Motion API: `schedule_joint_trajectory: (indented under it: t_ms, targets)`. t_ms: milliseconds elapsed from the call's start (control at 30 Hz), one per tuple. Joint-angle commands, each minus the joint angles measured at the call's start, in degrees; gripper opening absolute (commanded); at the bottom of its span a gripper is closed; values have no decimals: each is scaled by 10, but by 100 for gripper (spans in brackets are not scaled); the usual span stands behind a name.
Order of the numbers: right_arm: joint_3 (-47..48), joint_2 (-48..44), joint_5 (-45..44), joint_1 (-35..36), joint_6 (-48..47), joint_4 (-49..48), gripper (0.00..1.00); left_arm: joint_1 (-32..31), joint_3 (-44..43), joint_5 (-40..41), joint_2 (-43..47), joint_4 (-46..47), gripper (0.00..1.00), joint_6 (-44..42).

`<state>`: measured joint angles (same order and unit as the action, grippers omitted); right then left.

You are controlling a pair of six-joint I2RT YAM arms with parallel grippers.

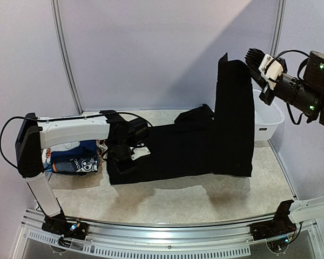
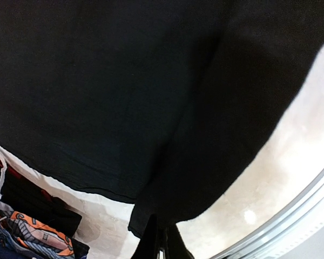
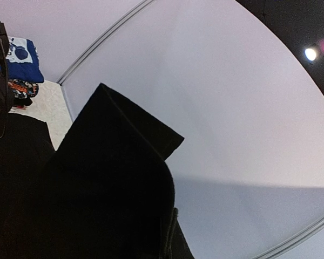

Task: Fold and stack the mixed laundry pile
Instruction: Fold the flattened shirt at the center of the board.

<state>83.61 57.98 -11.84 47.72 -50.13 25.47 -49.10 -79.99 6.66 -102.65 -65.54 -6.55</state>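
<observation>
Clamped with the right jaws on the black garment (image 1: 178, 151), holding its right end upright, high over the desk (image 1: 178, 199). Pinched with the left jaws at its left edge, low on the desk. Beside the left arm (image 1: 70, 132), blue cartoon-print clothes (image 1: 75, 159); behind the raised cloth, a white tub (image 1: 267, 118).

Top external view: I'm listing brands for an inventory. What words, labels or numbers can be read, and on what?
No text can be read.
White tub: small dark label on its side, too small to read.
Blue cartoon-print garment: white print marks, too blurred to read.
</observation>
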Motion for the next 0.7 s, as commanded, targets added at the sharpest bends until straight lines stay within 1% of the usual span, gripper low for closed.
schedule_joint_trajectory:
  t_ms: [0,300,467,667]
  targets:
    - [-5,34,53,-45,-31,-85,0,24,-16,-21,-12,-5,0,-5]
    - [42,131,173,-134,-33,-119,0,58,-25,-37,-40,4,0,6]
    - [77,185,212,-168,-35,-132,0,71,-32,-42,-58,8,0,9]
    - [148,262,257,-197,-44,-138,0,91,-46,-50,-74,8,0,18]
